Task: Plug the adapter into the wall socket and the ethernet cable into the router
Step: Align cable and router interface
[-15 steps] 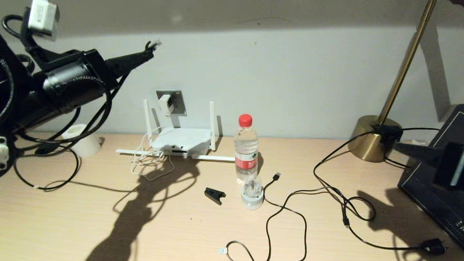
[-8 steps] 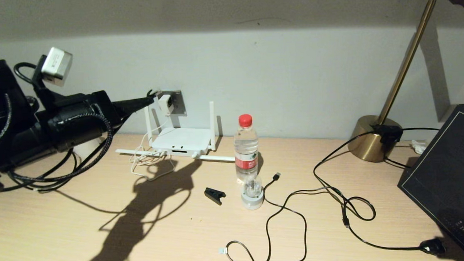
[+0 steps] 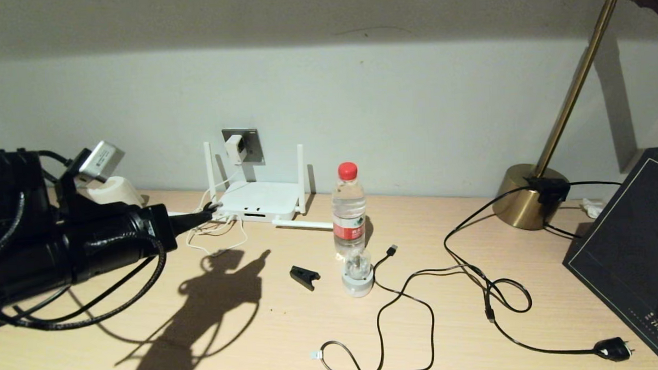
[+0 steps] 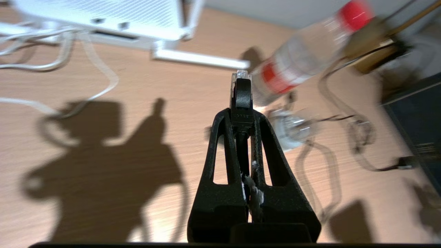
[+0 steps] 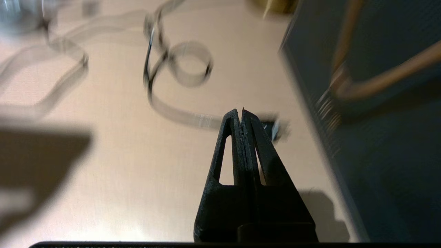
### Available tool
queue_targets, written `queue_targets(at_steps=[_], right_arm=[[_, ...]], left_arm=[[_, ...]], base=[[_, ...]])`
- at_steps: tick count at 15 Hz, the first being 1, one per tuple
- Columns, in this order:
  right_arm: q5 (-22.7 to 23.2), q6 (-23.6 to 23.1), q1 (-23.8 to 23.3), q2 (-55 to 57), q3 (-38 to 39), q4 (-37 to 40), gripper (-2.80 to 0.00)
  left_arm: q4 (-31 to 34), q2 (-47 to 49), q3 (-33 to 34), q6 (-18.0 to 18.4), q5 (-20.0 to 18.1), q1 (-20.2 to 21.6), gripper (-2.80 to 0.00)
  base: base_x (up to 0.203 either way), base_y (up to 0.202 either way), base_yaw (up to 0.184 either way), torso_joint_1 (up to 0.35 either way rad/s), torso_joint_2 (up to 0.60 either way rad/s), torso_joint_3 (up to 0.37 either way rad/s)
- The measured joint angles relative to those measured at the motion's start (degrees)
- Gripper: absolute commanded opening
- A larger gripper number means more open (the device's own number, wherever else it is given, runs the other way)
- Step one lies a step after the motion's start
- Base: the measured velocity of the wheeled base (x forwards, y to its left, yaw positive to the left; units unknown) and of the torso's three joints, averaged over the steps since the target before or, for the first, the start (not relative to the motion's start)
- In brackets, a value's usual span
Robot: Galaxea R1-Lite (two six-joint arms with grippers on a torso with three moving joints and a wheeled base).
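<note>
**Ethernet plug held just short of the router**

While the white adapter (image 3: 233,148) sits in the grey wall socket (image 3: 249,145) on the far wall, the left gripper (image 3: 212,207) is clamped on the ethernet cable (image 4: 240,90), its clear-tipped plug poking out past the fingertips. It hovers low over the desk (image 3: 268,329) at the near left corner of the white router (image 3: 259,201), not yet in a port. The right gripper (image 5: 240,115) is pressed together with nothing in it, above the desk's right side beside a dark box (image 5: 379,165).
</note>
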Motion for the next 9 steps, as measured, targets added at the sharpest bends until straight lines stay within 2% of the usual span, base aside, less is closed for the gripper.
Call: queue_targets(at_steps=[2, 5, 9], right_arm=[[2.61, -0.69, -1.58, -2.18, 1.96, 0.06, -2.80], [2.83, -2.13, -3.65, -10.17, 2.51, 0.05, -2.80], [2.91, 0.29, -4.75, -16.47, 2.61, -0.08, -2.80]], left_arm=[[-0.44, -0.18, 1.92, 0.72, 3.04, -0.48, -2.80], [-1.77, -0.33, 2.75, 0.55, 3.17, -1.08, -2.80], [-2.34, -0.92, 5.31, 0.94, 3.45, -1.28, -2.80]], base=[[0.000, 0.000, 0.000, 0.000, 0.00, 0.000], [0.000, 0.000, 0.000, 0.000, 0.00, 0.000], [0.000, 0.000, 0.000, 0.000, 0.00, 0.000]])
